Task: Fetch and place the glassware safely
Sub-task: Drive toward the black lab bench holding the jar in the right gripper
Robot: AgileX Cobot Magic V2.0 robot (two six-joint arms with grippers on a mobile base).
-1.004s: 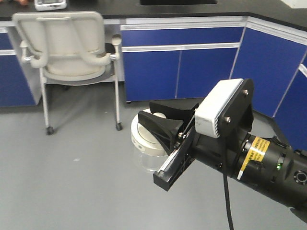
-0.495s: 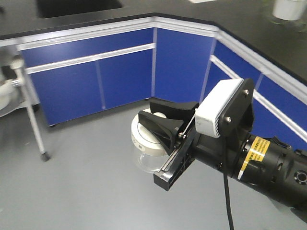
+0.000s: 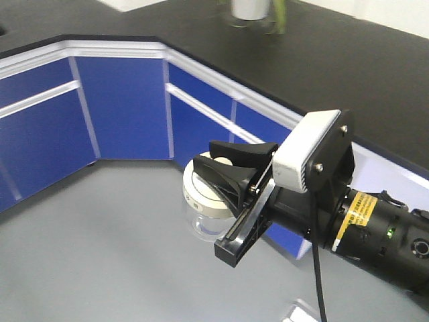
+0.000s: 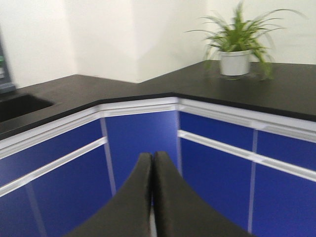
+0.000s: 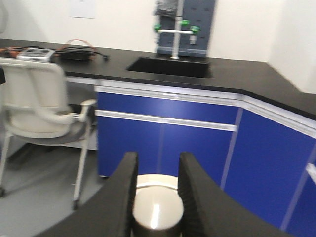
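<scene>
Glass in hand: the jar is small, squat and clear under a cream-white lid. It hangs in the air over the grey floor, near the blue cabinets, and rests on nothing.
Jar from pincer: it sits directly between the two black fingers of the right gripper, so no reach is left to make.
Long axis: upright, with the lid on top and the glass body hanging below the fingers.
Nearer arm: the right arm, which already has the jar. The jar does not show in the left wrist view.
Right gripper: clenched on the jar. In the right wrist view its fingers flank the lid on either side.
Left gripper: fingertips pressed together with nothing between them.
Arm pose: the right forearm comes in from the lower right of the front view, stretched forward and sloping slightly up toward the jar.
Likely set-down: the black counter lies beyond the jar and lower. The jar would probably have to move over the counter edge before going down on it.
Risk: the grip seems to be at lid height rather than on the glass. Whether the lid is fastened cannot be told, so a jolt could shed the body.
</scene>
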